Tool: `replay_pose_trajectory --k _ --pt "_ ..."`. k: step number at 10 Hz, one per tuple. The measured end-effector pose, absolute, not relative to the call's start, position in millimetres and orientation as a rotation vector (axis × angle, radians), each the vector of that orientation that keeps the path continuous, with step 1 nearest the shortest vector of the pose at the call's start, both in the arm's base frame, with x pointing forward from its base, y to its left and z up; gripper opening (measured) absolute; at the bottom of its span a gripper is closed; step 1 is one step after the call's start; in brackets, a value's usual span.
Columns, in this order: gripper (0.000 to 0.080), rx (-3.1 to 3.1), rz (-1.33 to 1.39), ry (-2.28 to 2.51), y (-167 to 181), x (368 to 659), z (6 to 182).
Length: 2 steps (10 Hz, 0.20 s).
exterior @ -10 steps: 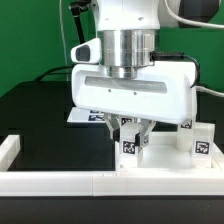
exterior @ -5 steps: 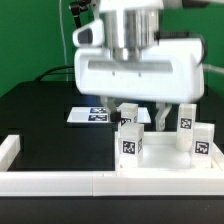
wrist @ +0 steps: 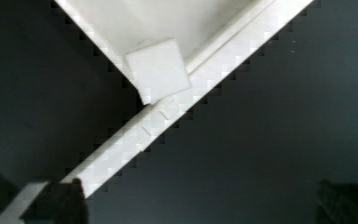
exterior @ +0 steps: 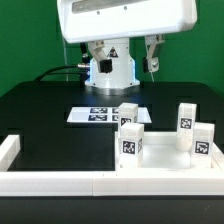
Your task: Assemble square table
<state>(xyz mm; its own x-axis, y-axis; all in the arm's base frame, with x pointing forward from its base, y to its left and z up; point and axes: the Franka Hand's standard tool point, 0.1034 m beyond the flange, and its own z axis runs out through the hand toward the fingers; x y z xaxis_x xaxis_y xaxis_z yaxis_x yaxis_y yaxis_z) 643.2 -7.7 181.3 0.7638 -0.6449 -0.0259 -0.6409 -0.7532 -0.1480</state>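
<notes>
The square table's white panel (exterior: 160, 152) lies at the front of the exterior view's right, against the border rail. Four white tagged legs stand upright on its corners: front left (exterior: 128, 143), back left (exterior: 127, 112), back right (exterior: 186, 118) and front right (exterior: 200, 141). My gripper (exterior: 125, 52) hangs high above the table, well clear of the legs, open and empty. In the wrist view the two dark fingertips (wrist: 51, 200) stand wide apart with only dark table between them. A white panel corner (wrist: 176, 20) and a white block (wrist: 158, 68) show far below.
The marker board (exterior: 98, 114) lies flat behind the table's left legs. A long low white border rail (exterior: 60, 182) runs along the front, with a short end piece (exterior: 8, 148) at the exterior view's left. It crosses the wrist view as a diagonal strip (wrist: 131, 140). The arm's base (exterior: 110, 68) stands at the back.
My gripper has risen straight up from the front left leg, where its fingers were low a second ago. The leg stays standing on the panel. The legs now show more clearly.
</notes>
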Motion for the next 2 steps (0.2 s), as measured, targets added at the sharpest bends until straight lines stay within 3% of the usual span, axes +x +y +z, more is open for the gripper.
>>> replay_pose_trajectory --k 2 --pt "0.0649 -2.810 -0.040 1.031 -7.9 643.2 181.2"
